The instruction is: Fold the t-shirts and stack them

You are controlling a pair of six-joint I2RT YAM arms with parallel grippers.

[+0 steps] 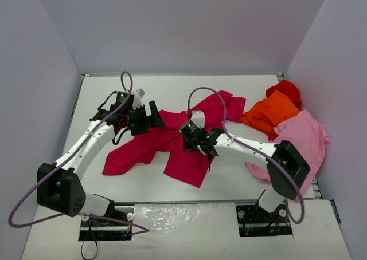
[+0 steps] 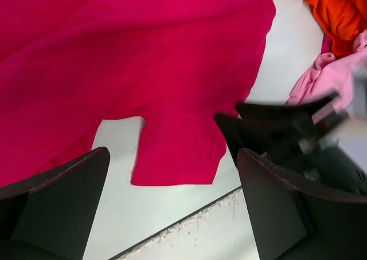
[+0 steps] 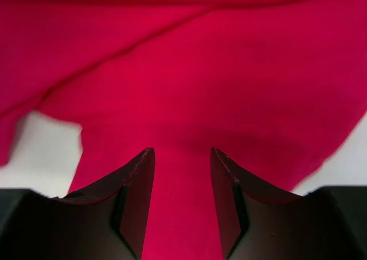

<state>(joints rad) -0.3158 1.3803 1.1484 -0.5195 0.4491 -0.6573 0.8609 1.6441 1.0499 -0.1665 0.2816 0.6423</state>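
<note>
The crimson t-shirt [image 1: 143, 148] lies spread and rumpled across the middle of the table. My left gripper [image 1: 155, 115] hovers at its left shoulder. In the left wrist view this gripper [image 2: 172, 208] stands wide open over the crimson cloth [image 2: 143, 59], part of which shows between its fingers. My right gripper [image 1: 196, 144] is over the shirt's middle. Its jaws [image 3: 182, 157] stand apart, and flat crimson cloth [image 3: 200, 71] shows through the gap. An orange t-shirt [image 1: 269, 112], a light pink one [image 1: 304, 137] and a bright red one [image 1: 285, 90] lie heaped at the right.
White walls close in the table on the left, back and right. The table's front edge [image 2: 189, 214] runs close to the arms' bases. The right arm's black elbow [image 1: 289, 168] rests over the pink shirt. The blurred right gripper [image 2: 287, 128] shows in the left wrist view.
</note>
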